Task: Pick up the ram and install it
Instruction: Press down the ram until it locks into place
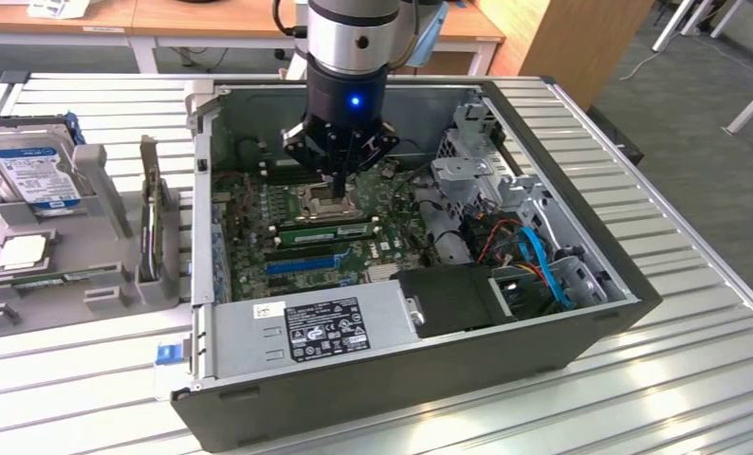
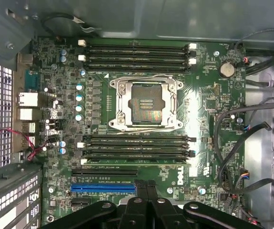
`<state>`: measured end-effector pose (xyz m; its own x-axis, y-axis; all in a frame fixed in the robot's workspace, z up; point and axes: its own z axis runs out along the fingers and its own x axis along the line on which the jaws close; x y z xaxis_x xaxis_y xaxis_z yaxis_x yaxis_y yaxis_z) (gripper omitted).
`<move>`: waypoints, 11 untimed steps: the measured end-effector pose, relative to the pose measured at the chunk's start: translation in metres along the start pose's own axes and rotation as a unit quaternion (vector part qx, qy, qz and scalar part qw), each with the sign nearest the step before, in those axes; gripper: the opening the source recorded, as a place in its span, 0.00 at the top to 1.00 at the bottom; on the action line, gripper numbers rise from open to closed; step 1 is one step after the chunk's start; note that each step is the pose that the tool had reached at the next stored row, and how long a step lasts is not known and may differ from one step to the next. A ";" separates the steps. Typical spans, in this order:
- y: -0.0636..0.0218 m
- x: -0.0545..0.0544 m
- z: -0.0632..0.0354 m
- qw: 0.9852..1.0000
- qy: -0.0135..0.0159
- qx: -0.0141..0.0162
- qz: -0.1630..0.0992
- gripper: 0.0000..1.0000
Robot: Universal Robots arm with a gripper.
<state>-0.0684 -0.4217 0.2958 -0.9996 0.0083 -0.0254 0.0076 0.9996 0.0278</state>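
Looking down into an open desktop computer case [image 1: 579, 318] lying on its side on a slatted metal table [image 1: 706, 379]. Hanging inside the case over the green motherboard [image 2: 55, 57]: a black gripper [image 1: 339, 197] on a silver arm, fingers pressed together with nothing visible between them. Poised above the empty processor socket [image 2: 145, 104] at the middle of the motherboard.

Sitting in the bank of black memory slots between that socket and the blue expansion slot [image 2: 103, 188]: the ram [image 2: 136, 161], a long green stick lying parallel to the slots, in the slot of that bank nearest the blue one. Near the fingertips in the exterior view, though impossible to say whether touching.

Filling the case's near edge: a grey power supply [image 1: 313, 327] with a black label. Running along the case's side at the exterior view's right: blue and orange cables [image 1: 541, 261].

Resting beside the case, toward the table's edge at the exterior view's left: a grey holder [image 1: 111, 275] carrying a hard drive [image 1: 32, 175] and a square silver processor chip [image 1: 23, 251].
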 end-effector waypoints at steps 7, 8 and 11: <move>0.0000 0.000 -0.0014 1.000 0.000 0.000 0.000 0.90; 0.0001 0.000 -0.0014 1.000 0.000 0.000 0.000 0.90; 0.0000 0.000 -0.0015 1.000 0.000 0.000 0.000 0.90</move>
<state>-0.0681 -0.4217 0.2973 -0.9997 0.0086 -0.0245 0.0080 0.9996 0.0278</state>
